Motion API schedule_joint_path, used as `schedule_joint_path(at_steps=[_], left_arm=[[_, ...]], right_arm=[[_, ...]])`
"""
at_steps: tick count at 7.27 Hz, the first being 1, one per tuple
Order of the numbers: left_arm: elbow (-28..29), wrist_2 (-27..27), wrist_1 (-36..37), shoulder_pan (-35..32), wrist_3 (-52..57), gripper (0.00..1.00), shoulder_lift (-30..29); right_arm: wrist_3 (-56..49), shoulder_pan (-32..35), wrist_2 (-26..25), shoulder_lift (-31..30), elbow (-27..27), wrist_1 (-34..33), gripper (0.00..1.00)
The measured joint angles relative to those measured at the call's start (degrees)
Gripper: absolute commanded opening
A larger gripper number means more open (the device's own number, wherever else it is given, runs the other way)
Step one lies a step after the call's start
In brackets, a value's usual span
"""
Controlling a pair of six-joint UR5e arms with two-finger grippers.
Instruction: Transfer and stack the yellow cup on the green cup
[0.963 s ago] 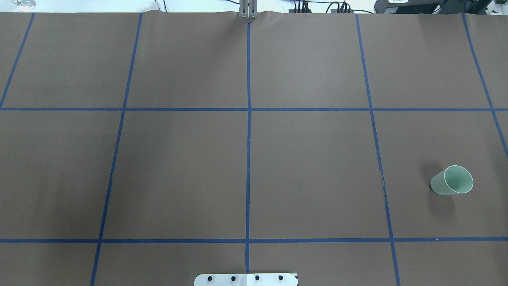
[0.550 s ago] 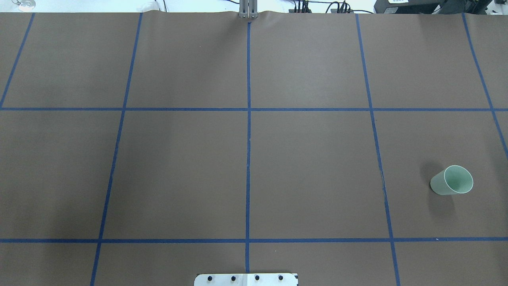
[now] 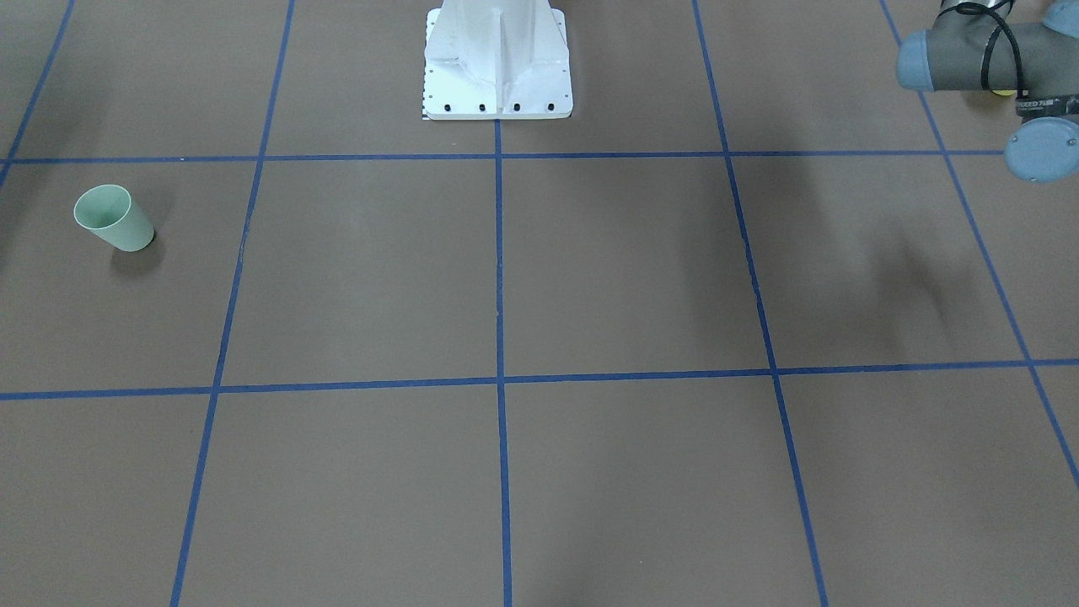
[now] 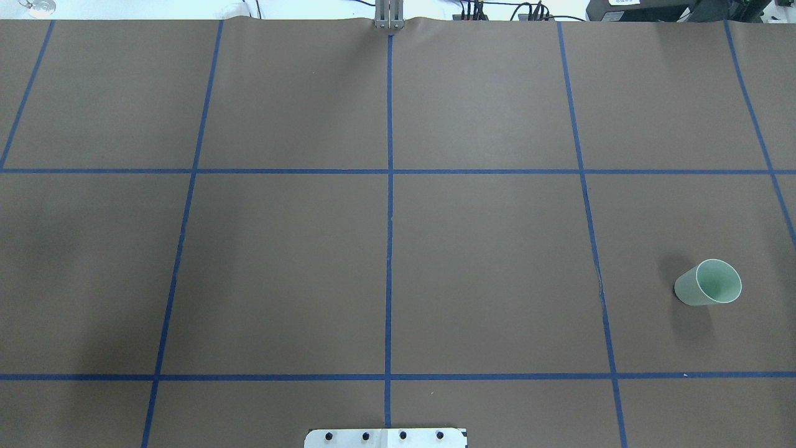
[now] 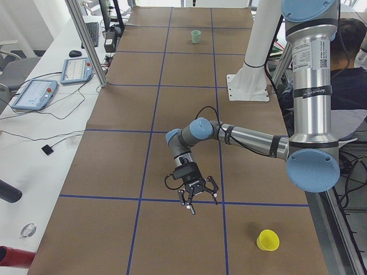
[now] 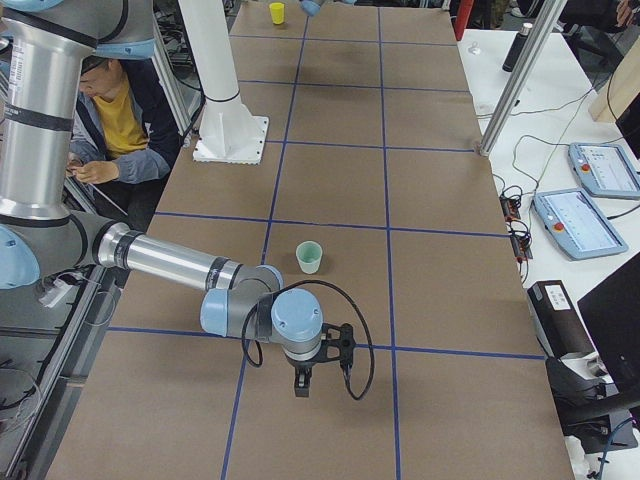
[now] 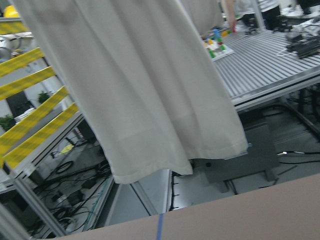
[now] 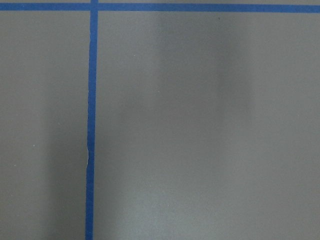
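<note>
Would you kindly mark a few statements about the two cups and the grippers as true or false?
1. The green cup stands upright, mouth up. True.
2. The yellow cup sits inside the green cup. False: it stands alone near the table's end on the robot's left, far from the green one.
3. The left gripper holds the yellow cup. False: the cup stands on the table, apart from it.
4. The overhead view shows the green cup but not the yellow one. True.
5. The right gripper grips the green cup. False: that cup stands free.
</note>
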Motion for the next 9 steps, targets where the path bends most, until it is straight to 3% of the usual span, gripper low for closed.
schedule_joint_path(at_steps=[4, 9], left_arm=[[9.11, -14.27, -0.05, 2.72, -11.41, 1.0, 0.1], [16.13, -23.09, -8.36, 3.59, -19.47, 1.0, 3.17]], right_arm=[[-0.51, -0.03, 0.02, 0.04, 0.13, 0.08, 1.0], [-0.59, -0.07, 0.03, 0.26, 0.38, 0.15, 1.0]])
